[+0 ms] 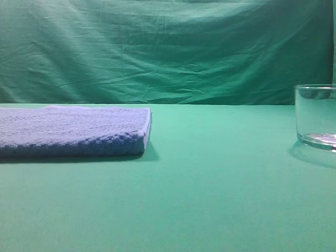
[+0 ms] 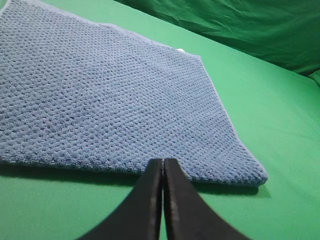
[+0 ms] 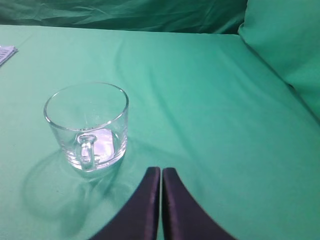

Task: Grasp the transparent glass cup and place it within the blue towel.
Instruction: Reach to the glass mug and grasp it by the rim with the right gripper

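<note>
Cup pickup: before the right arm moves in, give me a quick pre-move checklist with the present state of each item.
1. Cup upright on the table: ok.
2. Cup empty, nothing inside: ok.
3. Handle faces the right wrist camera, unobstructed: ok.
4. Right pincer open for a grasp: not ok, its jaws are shut and must open first.
5. Towel lies flat with nothing on it: ok.
6. Left pincer out of the way: cannot tell; it is shut near the towel's near edge.
</note>
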